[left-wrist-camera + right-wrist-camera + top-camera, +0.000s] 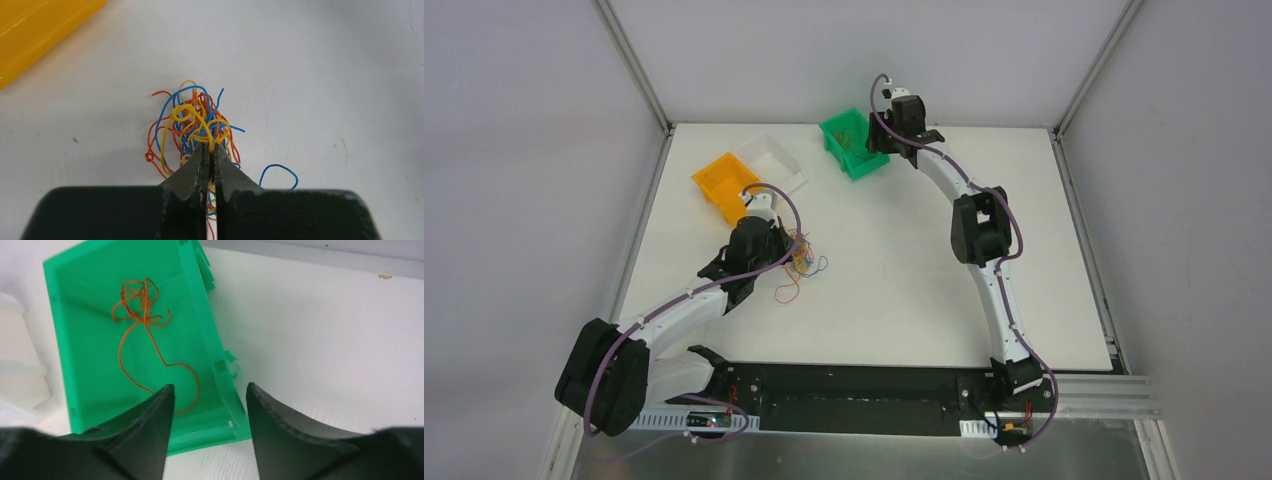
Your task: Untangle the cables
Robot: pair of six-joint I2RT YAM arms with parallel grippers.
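Walls (524,150), plain grey, close three sides of the cell, w/ metal rails (636,70) slanting up at the far corners. White table (904,300) fills the floor betw. them; it is matte, and the left wrist view shows faint scuffs and dark specks. Black plate (854,395) runs along the table's 6 o'clock edge and carries both arm bases.

L arm (674,305) reaches toward 10 o'clock; R arm (984,250) arcs up to 12 o'clock.

Three bins sit at the far side: orange bin (722,185) (35,30) at 10 o'clock, clear bin (774,160) just beside it at 11, green bin (852,143) (90,370) at 12, tilted to the table edge.

R gripper (210,390) hangs over the green bin's near corner, jaws wide apart, the bin's side wall betw. them.

L gripper (210,150) (792,250) is above the table, approx. 9 o'clock of centre, fingers pinched tight on the cables (192,125) (802,262). That is a knot of orange, blue and yellow strands, well apart from the bins.

One orange strand (136,296) lies alone inside the green bin, knotted at its far end.

Blue loop (278,166) pokes out at 4 o'clock of the knot.
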